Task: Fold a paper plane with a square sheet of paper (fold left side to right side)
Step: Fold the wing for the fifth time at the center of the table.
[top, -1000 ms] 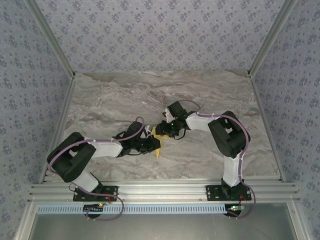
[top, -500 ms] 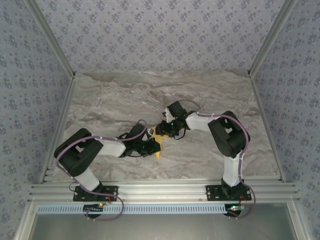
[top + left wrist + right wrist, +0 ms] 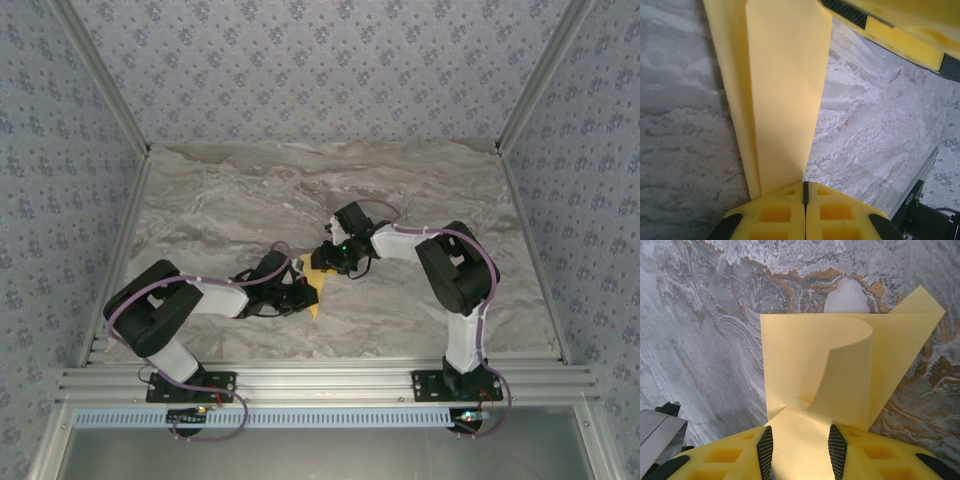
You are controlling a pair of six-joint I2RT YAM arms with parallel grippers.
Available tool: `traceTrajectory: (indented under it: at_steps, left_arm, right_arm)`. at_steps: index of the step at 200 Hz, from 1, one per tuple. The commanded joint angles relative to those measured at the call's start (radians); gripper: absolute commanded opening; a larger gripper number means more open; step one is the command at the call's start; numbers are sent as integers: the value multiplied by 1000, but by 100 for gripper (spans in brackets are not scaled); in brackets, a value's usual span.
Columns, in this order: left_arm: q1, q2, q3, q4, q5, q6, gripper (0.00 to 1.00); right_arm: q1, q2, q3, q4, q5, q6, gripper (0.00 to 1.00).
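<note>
Left wrist view: left gripper [image 3: 805,194] shut empty, fingertips pressing on square sheet of paper [image 3: 785,95], which lies part-folded mid-table [image 3: 870,135]. Right gripper [image 3: 800,440] jaws half apart astride sheet; possibly only pinning. Carry left edge across squarely, match corners, then crease.
</note>
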State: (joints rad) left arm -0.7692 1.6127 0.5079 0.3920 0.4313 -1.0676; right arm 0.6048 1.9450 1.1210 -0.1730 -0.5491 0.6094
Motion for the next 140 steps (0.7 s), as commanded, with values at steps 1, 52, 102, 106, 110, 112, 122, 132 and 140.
traceTrajectory:
  at_steps: [1, 52, 102, 106, 110, 112, 122, 132, 140]
  left_arm:
    - [-22, -26, -30, -82, -6, 6, 5]
    - [-37, -96, -61, -104, -15, -7, 5]
    - [-28, -189, 79, -232, -18, 55, 9]
    - [-27, -190, 84, -232, -15, 56, 9]
    - [-27, -190, 88, -229, -11, 56, 9]
    - [-27, -187, 90, -226, -8, 55, 9]
    - [-27, -178, 93, -213, 6, 54, 9]
    - [-29, -161, 93, -201, 16, 54, 9]
    - [-28, -145, 92, -195, 21, 52, 9]
  right_arm:
    - [-13, 67, -18, -149, 98, -28, 41]
    - [-12, 74, -11, -155, 97, -29, 41]
    - [-8, 75, -8, -155, 97, -27, 41]
    - [-8, 75, -7, -155, 95, -27, 41]
    - [-8, 75, -7, -156, 95, -28, 41]
    - [-8, 75, -7, -157, 95, -27, 41]
    - [-8, 75, -6, -156, 95, -28, 41]
    - [-8, 75, -6, -157, 94, -29, 41]
    - [-9, 75, -6, -155, 93, -28, 41]
